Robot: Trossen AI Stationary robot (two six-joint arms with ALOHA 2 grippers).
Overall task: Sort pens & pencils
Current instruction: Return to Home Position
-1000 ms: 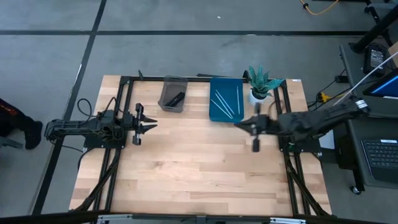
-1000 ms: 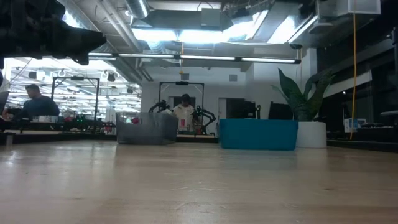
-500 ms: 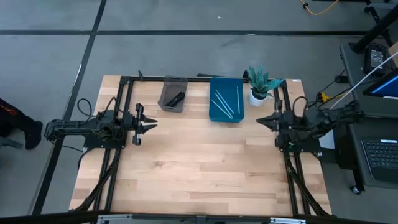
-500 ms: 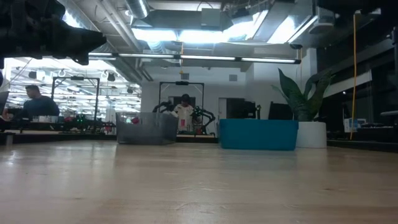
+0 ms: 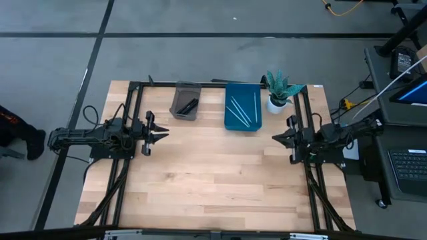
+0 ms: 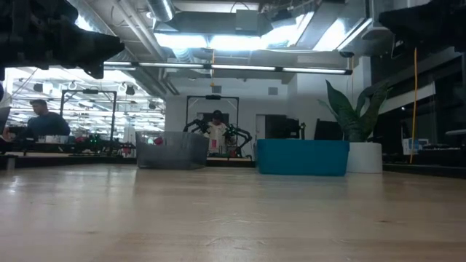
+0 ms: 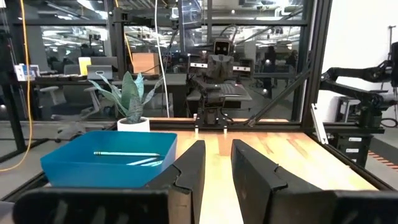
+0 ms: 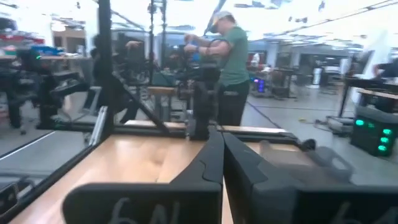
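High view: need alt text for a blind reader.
Overhead shot of a wooden table: the two arms sit at its sides, left gripper and right gripper pointing inward. At the far edge, a dark bin holds black pens, a blue bin pale teal pens, with a potted plant beside it.

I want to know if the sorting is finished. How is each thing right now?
dark bin: holds black pens
blue bin: holds pale pens
plant: upright in its pot
left gripper: open, empty
right gripper: shut, empty
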